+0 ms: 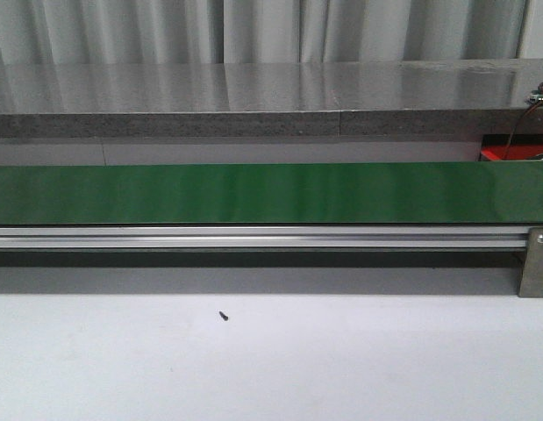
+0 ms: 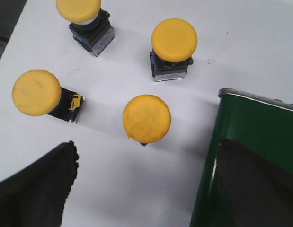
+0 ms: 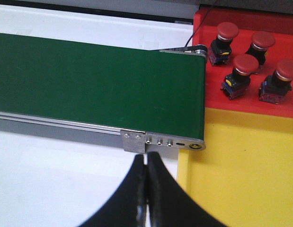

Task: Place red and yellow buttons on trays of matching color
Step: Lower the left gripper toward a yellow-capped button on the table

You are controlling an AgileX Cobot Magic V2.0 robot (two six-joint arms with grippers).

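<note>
Left fingers spread, empty — nearest yellow button upright just ahead between them; right fingers closed, empty.

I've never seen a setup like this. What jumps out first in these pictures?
The long green conveyor belt stretching across the front view. Four yellow buttons stand on the white table beside the belt's end, while four red buttons sit on the red tray, next to a bare yellow tray.

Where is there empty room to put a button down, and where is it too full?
The yellow tray, beside the green belt end and below the red tray, is bare. The red tray holds four red buttons close together. On the white table, four yellow buttons cluster; the patch nearer the left gripper is free.
</note>
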